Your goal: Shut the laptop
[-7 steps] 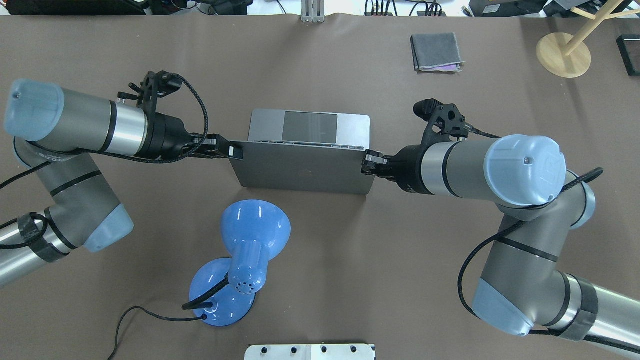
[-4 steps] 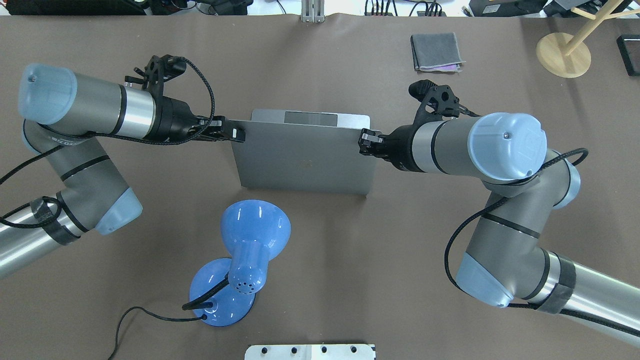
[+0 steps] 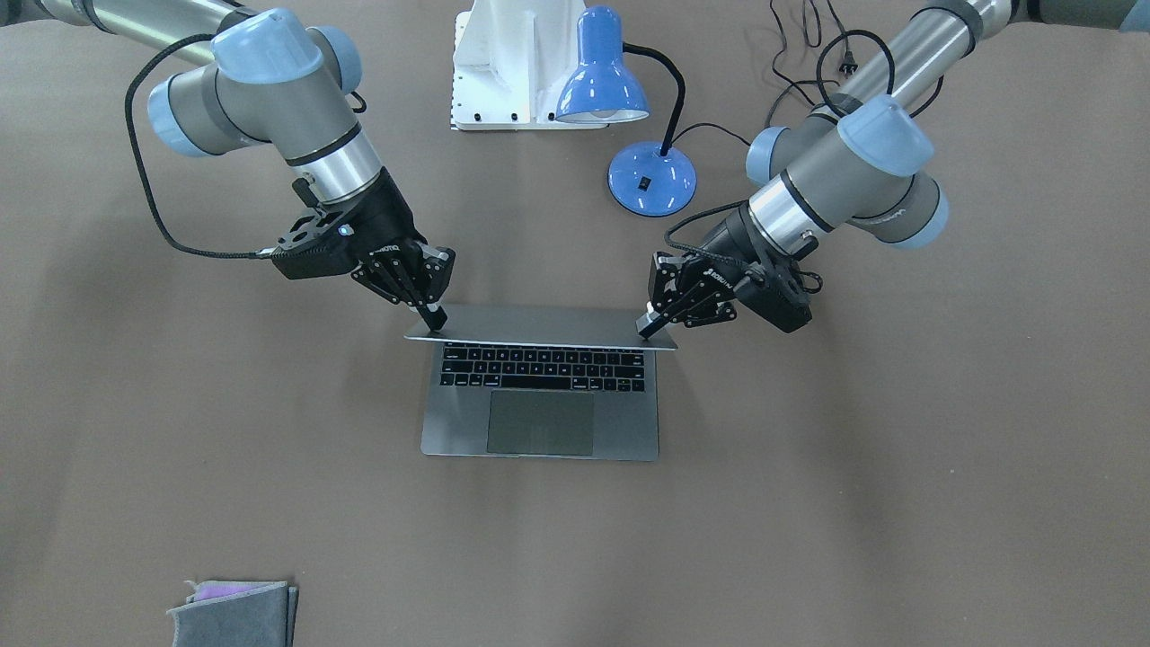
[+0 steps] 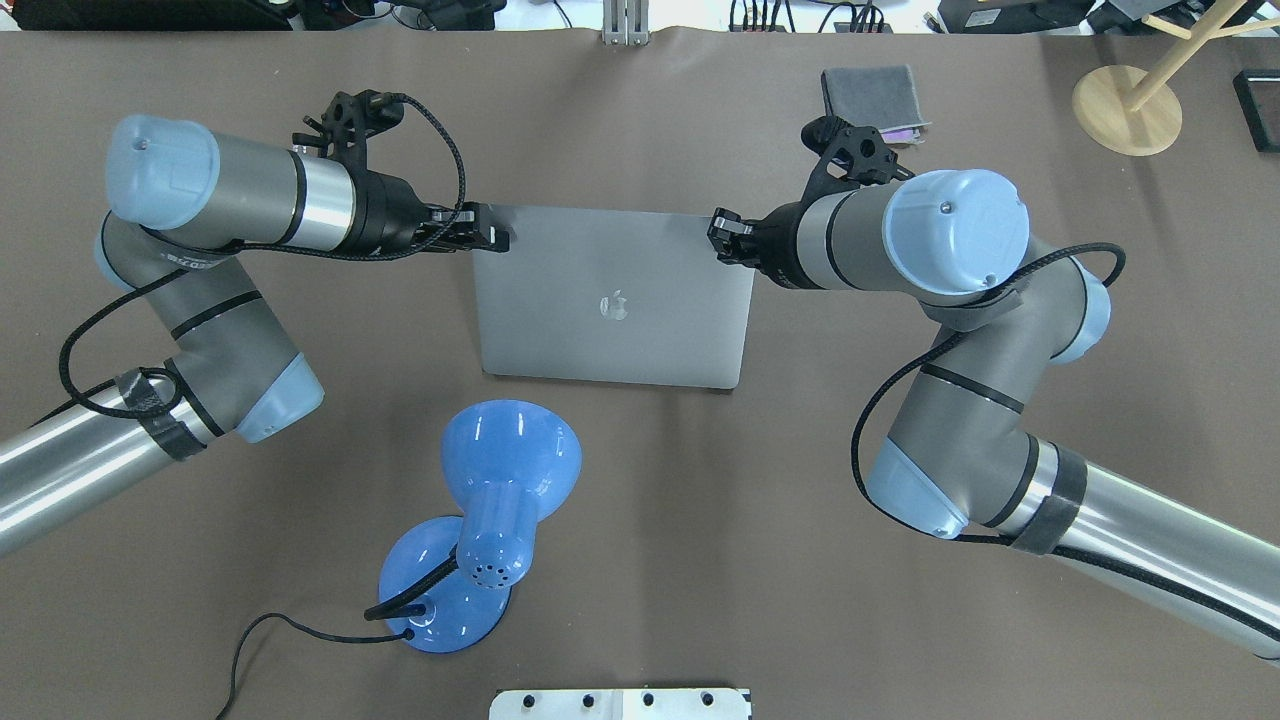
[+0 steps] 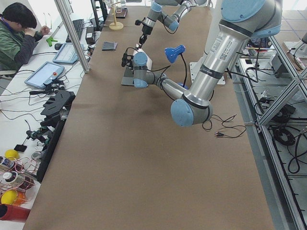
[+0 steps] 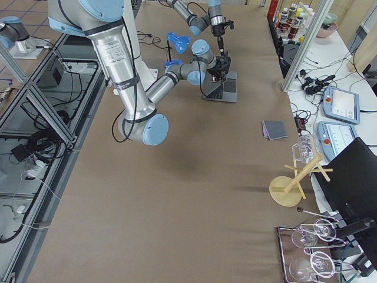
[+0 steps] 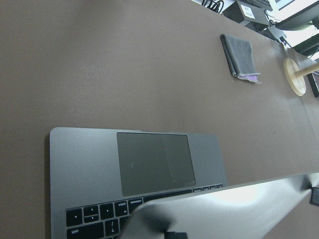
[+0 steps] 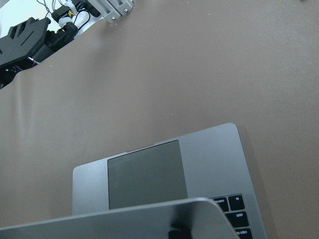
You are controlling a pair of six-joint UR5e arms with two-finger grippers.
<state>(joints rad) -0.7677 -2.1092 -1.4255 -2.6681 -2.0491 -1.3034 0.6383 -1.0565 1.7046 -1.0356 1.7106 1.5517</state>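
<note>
The space-grey laptop sits mid-table with its lid tilted far down over the black keys. The apple logo on the lid faces up in the overhead view. The grey trackpad shows in the front view and in both wrist views. My left gripper is shut, its tip on the lid's top corner on my left. My right gripper is shut, its tip on the other top corner.
A blue desk lamp with a black cord stands near the laptop's hinge side. A folded grey cloth and a wooden stand lie at the far right. A white base plate is at the near edge.
Both grippers have moved away from the robot with the lid's top corners. The lid has swung further down and now hides the trackpad in the overhead view.
</note>
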